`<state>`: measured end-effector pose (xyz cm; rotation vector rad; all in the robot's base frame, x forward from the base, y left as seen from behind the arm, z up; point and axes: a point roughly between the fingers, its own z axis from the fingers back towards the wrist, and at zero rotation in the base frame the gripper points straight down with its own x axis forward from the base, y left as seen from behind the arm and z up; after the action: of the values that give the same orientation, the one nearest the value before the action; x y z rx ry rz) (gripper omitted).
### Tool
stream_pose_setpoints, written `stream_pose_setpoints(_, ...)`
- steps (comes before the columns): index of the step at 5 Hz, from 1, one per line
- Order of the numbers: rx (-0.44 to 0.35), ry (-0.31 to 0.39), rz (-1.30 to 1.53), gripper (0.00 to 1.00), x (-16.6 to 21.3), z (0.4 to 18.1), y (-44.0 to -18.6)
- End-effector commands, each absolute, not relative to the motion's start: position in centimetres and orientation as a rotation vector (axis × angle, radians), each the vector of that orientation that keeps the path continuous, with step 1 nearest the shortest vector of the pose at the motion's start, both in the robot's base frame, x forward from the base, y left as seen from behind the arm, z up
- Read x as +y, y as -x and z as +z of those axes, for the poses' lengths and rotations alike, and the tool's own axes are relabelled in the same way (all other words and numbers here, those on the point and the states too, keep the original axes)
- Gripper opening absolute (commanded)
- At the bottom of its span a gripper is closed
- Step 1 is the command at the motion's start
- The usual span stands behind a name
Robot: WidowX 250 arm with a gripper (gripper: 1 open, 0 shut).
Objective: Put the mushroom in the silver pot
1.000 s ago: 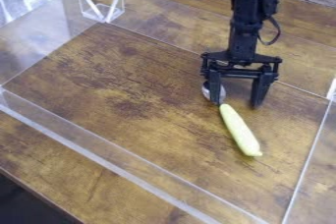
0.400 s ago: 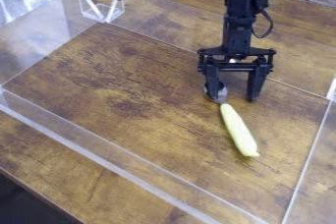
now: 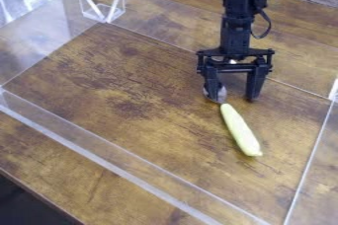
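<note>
Black claw (image 3: 236,84) stands spread wide, pointing down at the wooden table (image 3: 119,81).
Between its fingertips, close to the left finger, sits the metal bowl of a spoon; nothing is clamped. Just near and right of it lies the spoon's long yellow handle (image 3: 240,129). Clear plastic walls (image 3: 93,155) edge the table.

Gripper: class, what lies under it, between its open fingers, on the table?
Under the open gripper the metal bowl of a spoon shows between the fingers, resting on the wooden table. It is partly covered by the fingers. The spoon's yellow handle lies just beside it.
</note>
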<state>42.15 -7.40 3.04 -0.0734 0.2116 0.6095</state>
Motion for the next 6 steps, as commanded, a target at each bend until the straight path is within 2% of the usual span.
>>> stream_pose_setpoints(1, 0.126, 0.13, 0.71, 1.0, -7.3, 8.1, -43.1)
stream_pose_setpoints(2, 0.123, 0.146, 0.796, 1.0, -7.6, 9.3, -43.4)
stream_pose_setpoints(5, 0.151, 0.115, 0.731, 1.0, -9.9, 6.6, -43.0)
stream_pose_setpoints(6, 0.155, 0.095, 0.746, 1.0, -10.1, 7.2, -42.0)
